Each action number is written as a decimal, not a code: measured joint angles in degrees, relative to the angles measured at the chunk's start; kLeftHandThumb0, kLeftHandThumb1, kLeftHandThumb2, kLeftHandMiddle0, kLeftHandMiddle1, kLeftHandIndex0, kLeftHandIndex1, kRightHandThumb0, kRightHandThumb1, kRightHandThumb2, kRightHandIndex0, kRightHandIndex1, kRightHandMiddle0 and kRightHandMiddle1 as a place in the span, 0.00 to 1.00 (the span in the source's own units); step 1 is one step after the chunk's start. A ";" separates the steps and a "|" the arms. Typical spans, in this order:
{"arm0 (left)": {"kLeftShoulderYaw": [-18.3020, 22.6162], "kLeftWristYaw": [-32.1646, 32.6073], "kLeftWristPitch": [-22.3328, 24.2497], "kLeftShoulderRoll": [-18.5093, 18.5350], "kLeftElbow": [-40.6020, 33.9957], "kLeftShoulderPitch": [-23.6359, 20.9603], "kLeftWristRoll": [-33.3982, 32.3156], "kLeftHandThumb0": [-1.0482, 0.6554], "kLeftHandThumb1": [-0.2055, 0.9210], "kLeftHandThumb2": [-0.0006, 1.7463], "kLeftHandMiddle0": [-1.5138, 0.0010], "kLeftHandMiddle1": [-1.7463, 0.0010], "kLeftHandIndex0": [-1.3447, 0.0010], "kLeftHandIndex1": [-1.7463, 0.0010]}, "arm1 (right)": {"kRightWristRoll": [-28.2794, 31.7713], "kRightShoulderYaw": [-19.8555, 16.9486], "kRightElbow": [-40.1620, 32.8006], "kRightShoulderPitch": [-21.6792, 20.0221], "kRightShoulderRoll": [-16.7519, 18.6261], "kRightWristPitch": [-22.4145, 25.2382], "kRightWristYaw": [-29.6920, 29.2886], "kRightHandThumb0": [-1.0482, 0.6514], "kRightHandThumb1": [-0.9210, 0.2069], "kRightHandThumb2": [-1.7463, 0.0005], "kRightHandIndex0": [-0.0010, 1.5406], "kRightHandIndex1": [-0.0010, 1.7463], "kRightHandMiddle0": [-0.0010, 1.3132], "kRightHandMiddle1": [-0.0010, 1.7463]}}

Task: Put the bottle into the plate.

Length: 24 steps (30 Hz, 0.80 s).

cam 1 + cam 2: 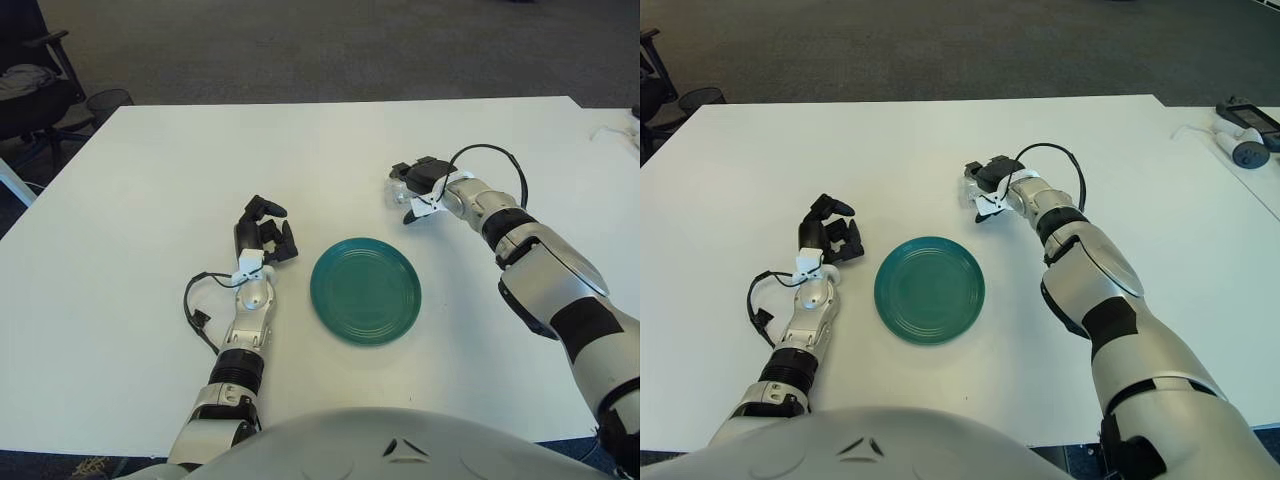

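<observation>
The step in hand appears to be the grasp: the right robot hand is out on the worktop beyond and to the right of the plate, its dark fingers closing around a small pale object that I take to be the bottle; only a sliver of whitish, seemingly translucent material shows between the fingers, so its shape and whether it is lifted or touching the surface cannot be told. The next move, by my judgement, calls for carrying the bottle back toward the robot and leftward over the plate, then lowering it and loosening the fingers inside the rim. The plate is a round, shallow, teal dish with a smooth, slightly glossy face and a raised edge, and it holds nothing. The worktop is flat, matte and white. The left robot hand shows just left of the plate, fingers loosely bent, holding nothing.
</observation>
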 measured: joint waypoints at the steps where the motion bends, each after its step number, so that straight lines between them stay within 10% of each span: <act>1: -0.01 0.00 0.03 0.00 -0.09 0.04 -0.01 0.30 0.32 0.87 0.19 0.00 0.44 0.00 | 0.08 -0.34 -0.04 0.45 0.21 0.56 -0.32 0.54 0.52 0.36 0.42 0.83 0.37 0.98; 8: 0.01 -0.18 0.01 -0.02 -0.42 0.29 -0.19 0.30 0.32 0.87 0.19 0.00 0.45 0.00 | 2.20 -3.54 -1.72 3.69 0.91 1.74 -8.47 0.61 0.75 0.13 0.54 0.89 0.46 1.00; 24: 0.02 -0.33 -0.26 0.24 -0.14 0.47 -0.22 0.30 0.32 0.87 0.18 0.00 0.45 0.00 | 3.87 -6.73 -2.73 6.87 0.18 -5.60 -15.82 0.62 0.82 0.07 0.58 0.91 0.49 1.00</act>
